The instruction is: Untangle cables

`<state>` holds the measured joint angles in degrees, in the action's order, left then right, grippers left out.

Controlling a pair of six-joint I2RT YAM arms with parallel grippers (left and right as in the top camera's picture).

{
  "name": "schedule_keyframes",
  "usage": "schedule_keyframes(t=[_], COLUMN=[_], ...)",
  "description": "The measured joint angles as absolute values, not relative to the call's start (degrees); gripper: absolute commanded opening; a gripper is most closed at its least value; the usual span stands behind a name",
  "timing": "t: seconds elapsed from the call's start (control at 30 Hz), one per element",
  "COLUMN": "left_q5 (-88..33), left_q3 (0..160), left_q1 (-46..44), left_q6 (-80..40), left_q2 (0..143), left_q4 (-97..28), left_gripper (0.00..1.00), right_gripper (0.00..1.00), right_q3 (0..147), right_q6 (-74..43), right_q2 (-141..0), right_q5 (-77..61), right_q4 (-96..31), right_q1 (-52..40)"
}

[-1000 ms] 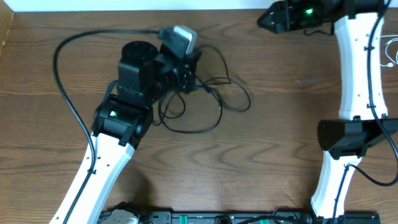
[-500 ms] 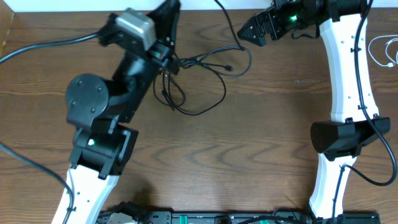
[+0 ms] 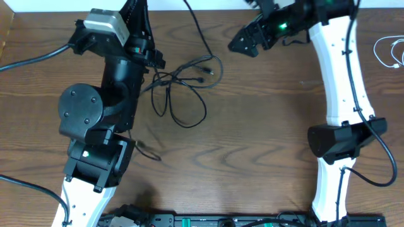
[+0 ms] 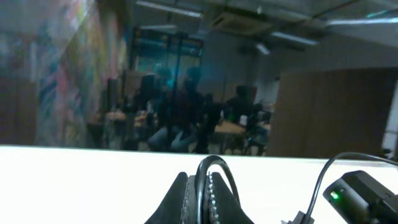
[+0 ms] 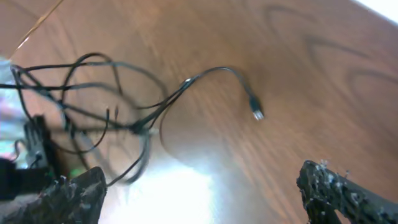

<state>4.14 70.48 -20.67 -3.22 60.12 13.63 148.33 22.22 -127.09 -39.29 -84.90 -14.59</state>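
The black cable (image 3: pixel 181 85) lies in a loose tangle on the wooden table, just right of my left arm. One strand rises from it past the table's far edge. My left gripper (image 3: pixel 137 11) is raised at the far edge and is shut on a loop of this black cable (image 4: pixel 209 180). My right gripper (image 3: pixel 238 43) is open and empty, hovering to the right of the tangle. In the right wrist view the tangle (image 5: pixel 118 106) and a small plug end (image 5: pixel 257 114) lie ahead of the open fingers (image 5: pixel 205 193). The white cable (image 3: pixel 390 52) lies coiled at the far right edge.
The right arm's white links (image 3: pixel 344 82) stand along the right side of the table. A thick black robot wire (image 3: pixel 31 58) runs off to the left. A black rail (image 3: pixel 214 221) lines the front edge. The right arm (image 4: pixel 362 194) shows in the left wrist view.
My left gripper has swung left and toward the far edge, dragging the black tangle left. My right gripper has moved left and nearer the tangle.
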Motion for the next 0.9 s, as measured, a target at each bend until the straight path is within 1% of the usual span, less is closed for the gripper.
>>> schedule_keyframes(t=[0.07, 0.27, 0.4, 0.47, 0.6, 0.77, 0.9], left_q5=[5.13, 6.39, 6.39, 6.42, 6.42, 6.42, 6.92], left_q3=[70.48, 70.48, 70.48, 70.48, 70.48, 70.48, 70.48], left_q1=[-20.67, -20.67, -20.67, -20.67, -20.67, -20.67, -20.67], left_q6=[-3.22, -3.22, -3.92, -4.32, -4.58, -4.71, -4.73], left_q2=[60.12, 60.12, 60.12, 60.12, 60.12, 60.12, 59.99], left_q4=[12.75, 11.90, 9.96, 8.14, 6.20, 6.31, 6.26], left_gripper=[0.07, 0.08, 0.07, 0.07, 0.07, 0.07, 0.08], right_gripper=[0.88, 0.78, 0.69, 0.63, 0.53, 0.53, 0.54], right_q3=[148.33, 148.33, 148.33, 148.33, 148.29, 148.16, 148.16], right_q6=[21.54, 16.95, 10.74, 6.92, -1.69, -9.56, -11.75], right_q2=[-127.87, -131.61, -136.75, -139.79, -144.84, -147.46, -148.27], right_q5=[-39.48, -39.66, -38.63, -36.95, -29.76, -18.94, -13.63], right_q4=[-85.23, -84.58, -79.46, -76.14, -72.69, -73.28, -74.54], right_q1=[-15.92, -19.38, -21.32, -21.91, -22.02, -21.10, -19.25])
